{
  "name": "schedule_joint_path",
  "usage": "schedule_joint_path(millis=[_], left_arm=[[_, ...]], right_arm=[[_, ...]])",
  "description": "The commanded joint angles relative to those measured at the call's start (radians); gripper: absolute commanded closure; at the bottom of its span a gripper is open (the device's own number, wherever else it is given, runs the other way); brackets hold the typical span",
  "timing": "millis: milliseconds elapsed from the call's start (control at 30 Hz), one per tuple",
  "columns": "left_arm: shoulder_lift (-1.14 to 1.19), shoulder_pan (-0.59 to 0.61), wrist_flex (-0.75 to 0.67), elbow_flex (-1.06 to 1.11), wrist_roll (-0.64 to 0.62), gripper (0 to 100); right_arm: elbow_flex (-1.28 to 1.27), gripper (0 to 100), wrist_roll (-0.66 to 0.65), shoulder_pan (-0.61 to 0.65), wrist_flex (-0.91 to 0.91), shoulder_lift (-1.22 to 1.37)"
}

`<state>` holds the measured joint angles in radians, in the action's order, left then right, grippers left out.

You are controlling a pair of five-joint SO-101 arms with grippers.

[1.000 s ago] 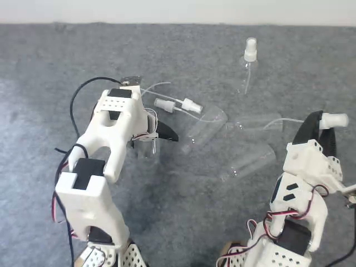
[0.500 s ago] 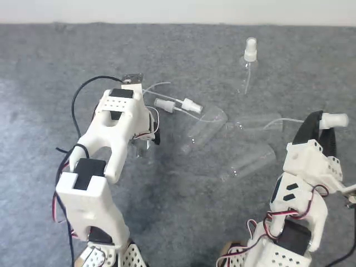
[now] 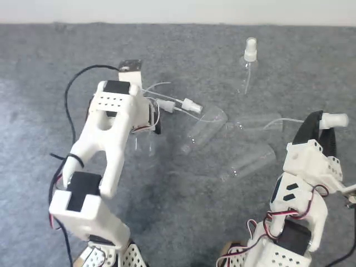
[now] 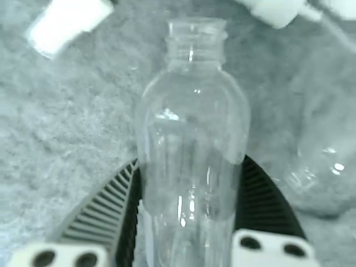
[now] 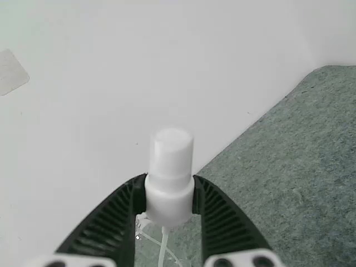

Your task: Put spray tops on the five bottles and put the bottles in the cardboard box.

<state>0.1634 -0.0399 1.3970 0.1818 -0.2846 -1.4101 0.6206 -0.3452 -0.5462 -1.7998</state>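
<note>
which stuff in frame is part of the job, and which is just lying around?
Job: bare bottle in left gripper; spray top in right gripper; capped upright bottle; lying bottles; loose spray tops.
Not job: grey mat; white wall.

Left arm [image 3: 105, 144]: mine, stretched toward 12 o'clock; left gripper [image 4: 190, 165] at 10 o'clock, jaws clamped on a bottle [image 4: 192, 122].
Right arm [image 3: 303, 183]: mine, folded at 4 o'clock; right gripper [image 5: 168, 182] raised, clamped on a spray top [image 5: 171, 158].
</note>
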Motion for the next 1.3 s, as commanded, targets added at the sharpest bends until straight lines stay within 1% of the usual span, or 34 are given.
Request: schedule_joint_path(millis=[0,167,233,333,400,533,600,733,900,1033,1200,1267], left_arm=[[-0.051,-0.023,0.003,-0.004,-0.005,83],[0.055,-0.012,-0.068,0.019,0.005,81],[0.095,-0.011,-0.063,0.016,0.032,75],[0.129,-0.008,-0.063,0.016,0.032,62],[0.132,-0.006,-0.063,0.016,0.034,57],[0.141,-0.008,-0.052,-0.045,0.04,59],[0.143,-0.003,-0.014,-0.087,0.044,59],[0.144,-0.006,0.094,-0.171,0.101,59],[0.15,-0.003,0.15,-0.246,0.103,59],[0.23,-0.008,0.184,-0.323,0.103,60],[0.393,0.003,0.344,-0.552,0.104,60],[0.446,0.003,0.359,-0.621,0.1,60]], right_arm=[[0.008,99.3,0.0,0.015,0.025,-0.012],[0.008,99.3,0.0,0.015,0.025,-0.012],[0.008,99.3,0.0,0.015,0.025,-0.012],[0.008,99.3,0.0,0.015,0.025,-0.012],[0.008,99.3,0.0,0.015,0.025,-0.012],[0.008,99.3,0.0,0.015,0.025,-0.012],[0.008,99.3,0.0,0.015,0.025,-0.012],[0.008,99.3,0.0,0.015,0.025,-0.012],[0.008,99.3,0.0,0.015,0.025,-0.012],[0.008,99.3,0.0,0.015,0.025,-0.012],[0.008,99.3,0.0,0.015,0.025,-0.012],[0.008,99.3,0.0,0.015,0.025,-0.012]])
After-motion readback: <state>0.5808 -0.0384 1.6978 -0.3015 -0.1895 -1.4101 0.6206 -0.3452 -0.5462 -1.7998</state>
